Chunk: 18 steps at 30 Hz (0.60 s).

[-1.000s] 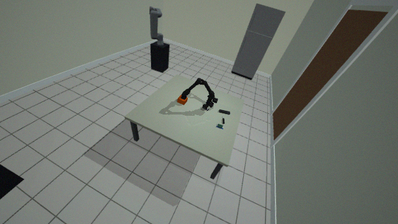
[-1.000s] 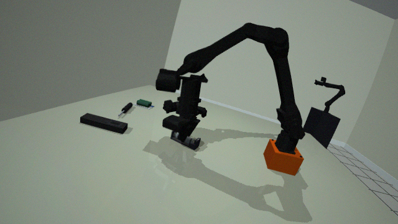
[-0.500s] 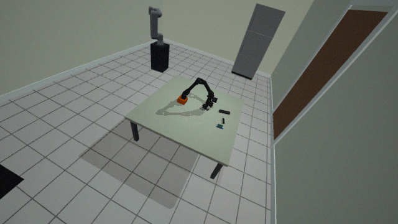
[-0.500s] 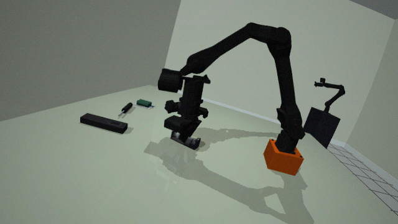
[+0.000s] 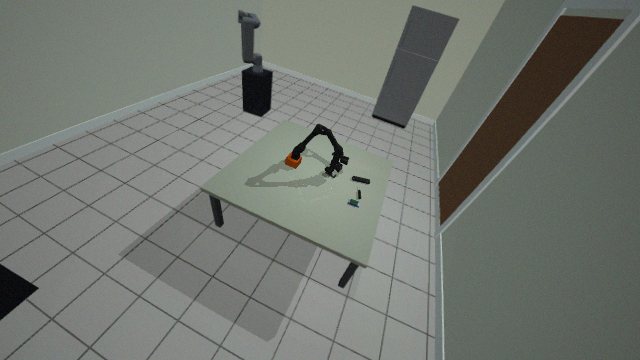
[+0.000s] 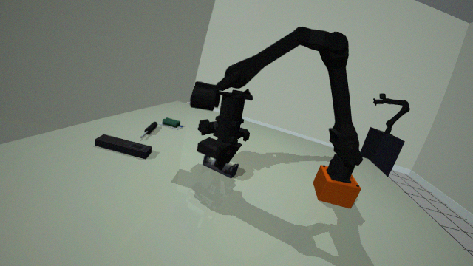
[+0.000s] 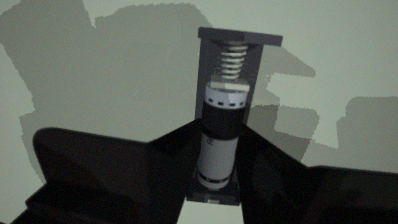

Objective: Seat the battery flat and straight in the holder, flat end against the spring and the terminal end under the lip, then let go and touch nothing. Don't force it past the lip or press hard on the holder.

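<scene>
The battery [image 7: 218, 157], white with a black band, lies lengthwise over the dark holder [image 7: 240, 36] [image 6: 230, 171] in the wrist view. Its upper end faces the coil spring [image 7: 233, 61] and meets the pale plate at the spring's end. Its lower end is close to the holder's lower end wall; whether it is under the lip, or fully down, I cannot tell. My gripper [image 7: 219, 128] [image 6: 222, 165] [image 5: 331, 173] points down and is shut on the battery, one finger on each side. The fingers hide the middle of the holder's sides. Whether the holder rests flat on the table is unclear.
A long black block [image 5: 360, 180] [image 6: 123, 146], a small dark-handled tool [image 5: 359, 194] [image 6: 151, 128] and a green part [image 5: 353, 202] [image 6: 171, 122] lie on the table beyond the gripper. The orange arm base [image 5: 293, 160] [image 6: 336, 188] stands on the opposite side.
</scene>
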Motion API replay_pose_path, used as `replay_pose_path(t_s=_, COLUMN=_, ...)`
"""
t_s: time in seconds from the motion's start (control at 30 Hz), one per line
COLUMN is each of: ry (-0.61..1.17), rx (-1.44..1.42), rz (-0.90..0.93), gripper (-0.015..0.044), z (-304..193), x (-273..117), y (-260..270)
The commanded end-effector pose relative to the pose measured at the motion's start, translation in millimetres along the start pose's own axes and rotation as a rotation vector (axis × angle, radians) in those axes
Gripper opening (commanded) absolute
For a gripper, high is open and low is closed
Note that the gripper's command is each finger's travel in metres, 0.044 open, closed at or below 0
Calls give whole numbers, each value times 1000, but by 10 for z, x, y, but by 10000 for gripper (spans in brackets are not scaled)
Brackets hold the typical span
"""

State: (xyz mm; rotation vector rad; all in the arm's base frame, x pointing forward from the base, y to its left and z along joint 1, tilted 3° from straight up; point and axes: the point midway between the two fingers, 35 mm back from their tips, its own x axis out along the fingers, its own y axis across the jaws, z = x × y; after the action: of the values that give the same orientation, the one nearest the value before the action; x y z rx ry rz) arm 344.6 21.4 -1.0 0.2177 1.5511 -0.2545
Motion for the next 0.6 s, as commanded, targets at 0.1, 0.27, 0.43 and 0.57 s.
replay_pose_path(t_s=0.1, ry=1, rx=5, rz=-1, gripper=171, z=-7, x=4, y=-7)
replay_pose_path(t_s=0.27, ry=1, rx=4, rz=0, gripper=171, z=-7, x=-41, y=-8)
replay_pose_path(t_s=0.43, ry=1, rx=2, rz=0, gripper=171, z=-11, x=-143, y=-13)
replay_pose_path(t_s=0.57, ry=1, rx=1, rz=0, gripper=171, z=-11, x=-148, y=-13)
